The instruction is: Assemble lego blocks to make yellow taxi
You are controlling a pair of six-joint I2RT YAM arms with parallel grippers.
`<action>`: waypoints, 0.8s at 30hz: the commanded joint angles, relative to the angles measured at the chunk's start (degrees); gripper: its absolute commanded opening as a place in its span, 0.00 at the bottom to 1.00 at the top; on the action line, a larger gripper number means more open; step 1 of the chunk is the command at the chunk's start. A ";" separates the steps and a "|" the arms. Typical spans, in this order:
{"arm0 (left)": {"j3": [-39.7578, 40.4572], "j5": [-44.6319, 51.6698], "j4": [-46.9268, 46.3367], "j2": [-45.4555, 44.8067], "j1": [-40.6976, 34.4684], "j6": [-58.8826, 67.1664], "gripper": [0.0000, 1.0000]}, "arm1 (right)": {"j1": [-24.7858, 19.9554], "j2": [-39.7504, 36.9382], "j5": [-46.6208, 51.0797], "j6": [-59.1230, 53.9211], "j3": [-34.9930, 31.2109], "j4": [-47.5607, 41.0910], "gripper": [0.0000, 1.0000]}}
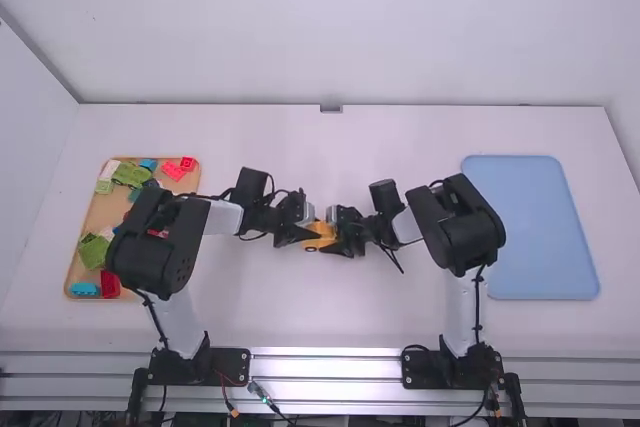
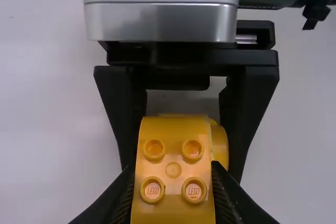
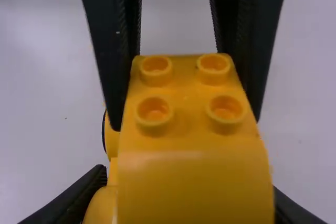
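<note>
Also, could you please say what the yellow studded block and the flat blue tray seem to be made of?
The yellow studded block looks like satiny moulded plastic, given its soft sheen and round studs; the flat blue tray, evenly coloured and matte, may be plastic.

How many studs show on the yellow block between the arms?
8 studs on the yellow block: four toward the left jaws, four toward the right jaws. More may be hidden.

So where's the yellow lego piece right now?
In the high view, the yellow lego piece is near the middle of the table, between the left hand and the right hand.
</note>
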 commanded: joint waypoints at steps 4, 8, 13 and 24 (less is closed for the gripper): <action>0.07 1.51 -2.10 0.52 -0.11 -0.42 0.02 | 0.04 1.18 1.31 -0.28 0.35 -0.42 0.37; -1.11 1.46 -1.16 0.52 -0.22 -0.42 0.02 | 0.00 1.18 1.25 -0.31 0.39 -0.42 0.36; -3.85 0.24 3.91 0.52 -0.55 -0.66 0.02 | 0.11 1.18 1.09 -0.26 0.37 -0.42 0.36; -6.56 -3.39 7.96 0.55 -1.66 -4.46 0.02 | 0.11 1.18 1.07 -0.28 0.35 -0.39 0.36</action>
